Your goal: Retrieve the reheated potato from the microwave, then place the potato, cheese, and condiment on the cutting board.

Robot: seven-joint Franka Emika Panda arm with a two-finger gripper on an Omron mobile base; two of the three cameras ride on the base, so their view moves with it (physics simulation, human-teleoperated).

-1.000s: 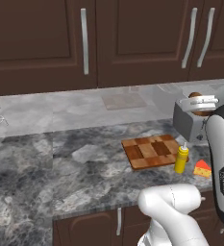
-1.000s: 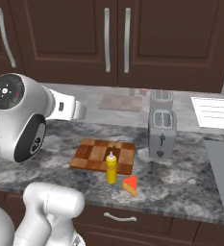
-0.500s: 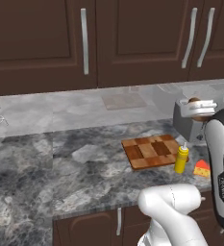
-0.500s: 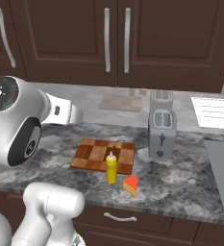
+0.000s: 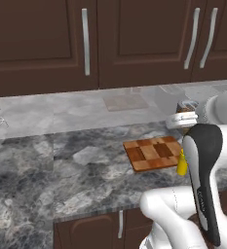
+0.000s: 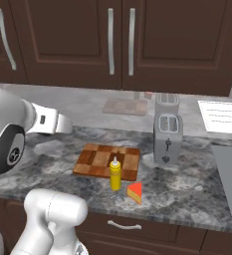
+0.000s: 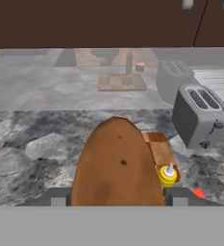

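Swinging further across since a second ago, the white arm's elbow now sits lower and more to the left in the right base view, while the counter things have kept their places. Largest on the grey marbled stone counter (image 6: 197, 189) is the silver two-slot toaster (image 6: 167, 137), which stands just beside the right end of the checkered wooden cutting board (image 6: 100, 160). Next in size, the dull brown oval potato (image 7: 116, 166) looms close in the hand view, held between the jaws of the gripper (image 7: 117, 197), which are closed on its sides; it hangs above the counter, short of the board. Smaller, the slim yellow squeeze bottle of condiment (image 6: 115, 174) stands at the board's front edge, and the little orange cheese wedge (image 6: 135, 192) lies just beside it to the right. My worry is that, lowering the potato, the hand could clip the bottle's nozzle and topple it, or that the round potato rolls off the board once released.
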